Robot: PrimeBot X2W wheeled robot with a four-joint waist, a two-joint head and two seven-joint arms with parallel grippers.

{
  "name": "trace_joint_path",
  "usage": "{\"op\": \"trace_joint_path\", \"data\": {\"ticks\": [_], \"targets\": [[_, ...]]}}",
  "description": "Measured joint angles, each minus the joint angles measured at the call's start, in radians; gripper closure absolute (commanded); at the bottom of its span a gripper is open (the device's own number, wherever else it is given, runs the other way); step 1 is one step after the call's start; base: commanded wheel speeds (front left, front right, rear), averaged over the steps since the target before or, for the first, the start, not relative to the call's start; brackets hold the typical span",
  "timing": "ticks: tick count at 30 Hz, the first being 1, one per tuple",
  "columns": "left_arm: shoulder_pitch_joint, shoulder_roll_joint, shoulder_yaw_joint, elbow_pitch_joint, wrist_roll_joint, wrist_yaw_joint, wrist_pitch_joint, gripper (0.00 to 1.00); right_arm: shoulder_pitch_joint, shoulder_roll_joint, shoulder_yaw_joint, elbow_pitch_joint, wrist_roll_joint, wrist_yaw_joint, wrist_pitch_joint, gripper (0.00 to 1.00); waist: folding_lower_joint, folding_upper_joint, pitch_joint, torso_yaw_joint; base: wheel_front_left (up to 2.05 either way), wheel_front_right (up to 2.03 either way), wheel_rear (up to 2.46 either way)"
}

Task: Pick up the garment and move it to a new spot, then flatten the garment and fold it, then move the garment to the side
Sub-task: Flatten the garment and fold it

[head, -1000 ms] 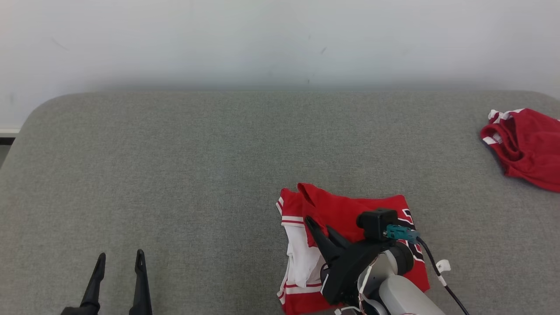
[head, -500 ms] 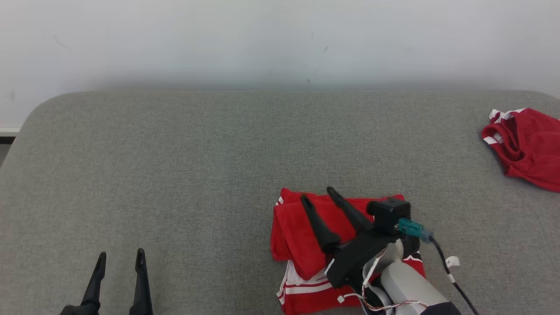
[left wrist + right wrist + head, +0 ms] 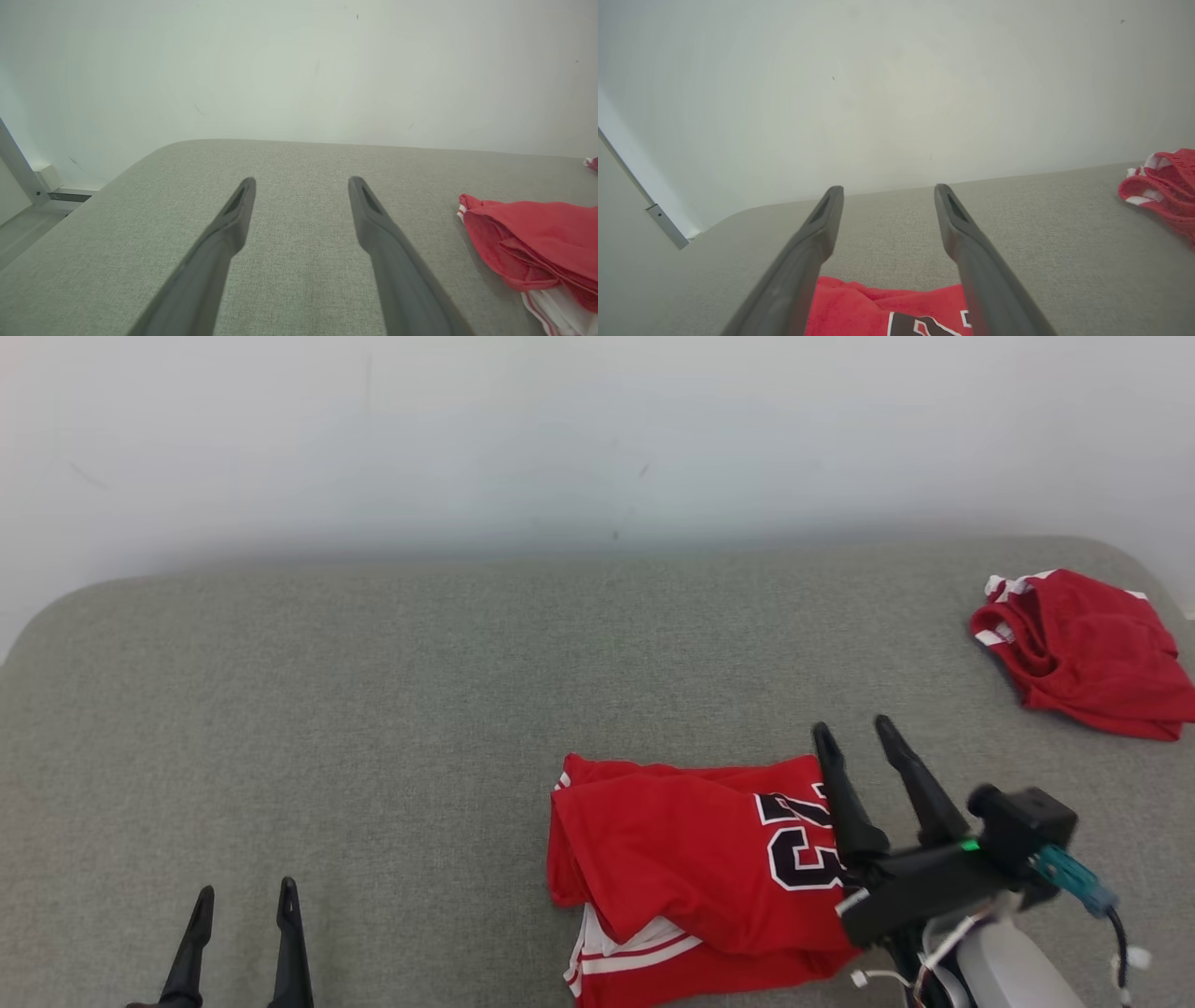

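Grey cushion [image 3: 373, 709]; right fingers [image 3: 840, 793] hide garment [image 3: 672, 840] numerals [image 3: 794, 847] (partly).

A matt, coarsely woven grey cloth is being shown across the cushion [image 3: 373, 709]. At five o'clock in the head view, the garment [image 3: 672, 840] is being seen as soft red knit cloth with a faint sheen, its black numerals and white trim lying flat and smooth. At three o'clock, a second red garment [image 3: 1083, 653] is being seen in like cloth, crumpled. The right gripper [image 3: 851, 725] and left gripper [image 3: 246, 889] are being shown with smooth, matt dark plastic-looking fingers. The wall [image 3: 560, 429] is being seen as smooth, matt and lightly scuffed.
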Motion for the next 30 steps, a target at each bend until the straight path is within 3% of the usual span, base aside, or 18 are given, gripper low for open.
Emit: {"op": "trace_joint_path", "data": {"ticks": [14, 19, 30], "targets": [[0.027, 0.000, 0.010, -0.018, 0.002, 0.001, 0.000, 0.00, 0.208, 0.046, -0.123, -0.143, -0.099, 0.000, -0.028, 0.00, -0.0001, 0.0000, -0.032, -0.029, 0.00, 0.00, 0.00], [0.035, 0.001, 0.019, -0.024, 0.034, 0.026, 0.000, 0.00, 0.250, 0.072, -0.138, -0.179, -0.140, 0.000, -0.030, 0.00, -0.0001, 0.0000, -0.034, -0.032, 0.00, 0.00, 0.00], [0.063, 0.009, 0.011, -0.013, 0.083, 0.037, 0.000, 0.00, 0.276, 0.100, -0.169, -0.174, -0.164, 0.000, -0.030, 0.00, 0.0000, 0.0000, -0.038, -0.022, 0.00, 0.00, 0.00]]}}
